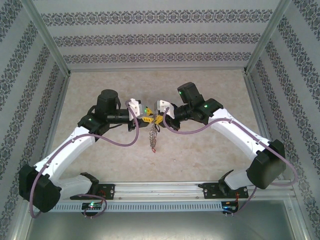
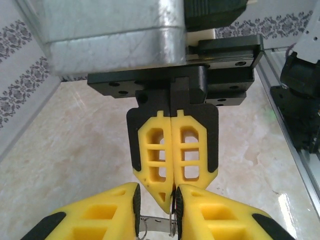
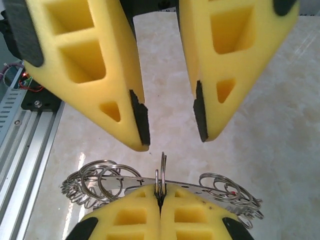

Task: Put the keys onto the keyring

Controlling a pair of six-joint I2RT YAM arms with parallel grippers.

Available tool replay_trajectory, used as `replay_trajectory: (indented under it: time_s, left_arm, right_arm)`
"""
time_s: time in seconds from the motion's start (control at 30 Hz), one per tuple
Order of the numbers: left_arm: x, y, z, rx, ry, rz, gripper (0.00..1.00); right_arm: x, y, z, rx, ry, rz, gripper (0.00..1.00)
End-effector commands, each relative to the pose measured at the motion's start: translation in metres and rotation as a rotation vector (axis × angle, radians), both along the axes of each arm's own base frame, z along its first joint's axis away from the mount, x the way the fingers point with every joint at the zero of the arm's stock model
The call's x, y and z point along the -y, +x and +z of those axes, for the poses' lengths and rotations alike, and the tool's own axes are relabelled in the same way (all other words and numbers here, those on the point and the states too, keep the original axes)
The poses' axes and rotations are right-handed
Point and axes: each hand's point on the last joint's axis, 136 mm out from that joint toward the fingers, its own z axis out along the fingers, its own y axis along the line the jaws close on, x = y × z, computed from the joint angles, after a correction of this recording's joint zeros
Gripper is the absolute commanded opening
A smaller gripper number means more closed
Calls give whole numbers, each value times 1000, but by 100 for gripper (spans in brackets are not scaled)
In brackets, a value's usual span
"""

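Top external: over the table (image 1: 215,165), left gripper (image 1: 145,120) and right gripper (image 1: 158,119) meet tip to tip, keyring (image 1: 154,136) dangling beneath. Right wrist: right gripper clamped tight on the keyring, one loop (image 3: 164,165) standing upright, edge-on to me. The left gripper's fingers are parted, gripping nothing I can see, flanking that loop's flat faces. Loop lies dead ahead of the left; I judge left the arm to move.
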Motion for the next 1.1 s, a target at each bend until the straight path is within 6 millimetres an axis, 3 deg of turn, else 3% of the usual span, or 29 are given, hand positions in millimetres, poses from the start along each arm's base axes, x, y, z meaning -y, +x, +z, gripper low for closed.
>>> replay_trajectory:
  time_s: [0.0, 0.3, 0.4, 0.57, 1.07]
  left_arm:
    - [6, -14, -12, -28, 63, -73, 27]
    - [6, -9, -21, -13, 108, -34, 27]
    - [5, -2, -24, -15, 119, 9, 21]
    - [3, 6, -21, 2, 116, 53, 20]
    - [10, -1, -22, -36, 120, -9, 18]
  right_arm:
    - [-3, -5, 20, 37, 38, 39, 0]
    - [-3, -3, 23, 43, 44, 20, 0]
    - [-3, -4, 26, 40, 56, 27, 0]
    - [-5, -7, 28, 45, 60, 41, 0]
    - [-8, -8, 33, 54, 74, 42, 0]
